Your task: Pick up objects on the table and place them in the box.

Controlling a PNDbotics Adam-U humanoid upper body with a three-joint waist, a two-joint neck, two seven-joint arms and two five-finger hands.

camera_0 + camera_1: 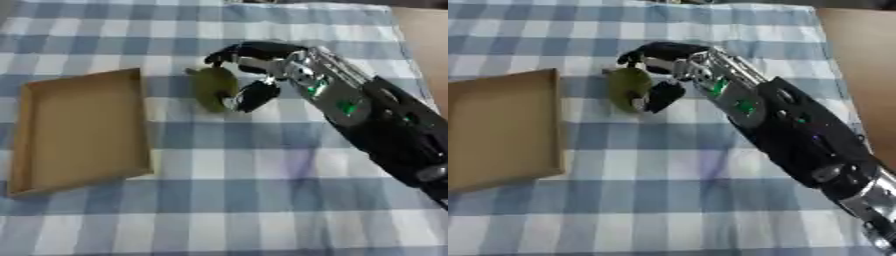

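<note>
The right robot hand (254, 75), black with silver joints, was seen with its fingers curled over the top and its thumb tucked under the near side of a small olive-green rounded object (213, 88), so that the object was between them but not yet clamped. Whether the object had been lifted clear or was resting on the cloth could not be told. It was just beside the right wall of the shallow tan cardboard box (79, 131), which lay open on the blue-and-white checked cloth (262, 200) covering the counter. The left robot hand was not seen in either view. A slip was judged possible, since the rounded object was not yet gripped and could be rolled out as the fingers closed. The box's near wall could also be clipped if the object were carried too low.
</note>
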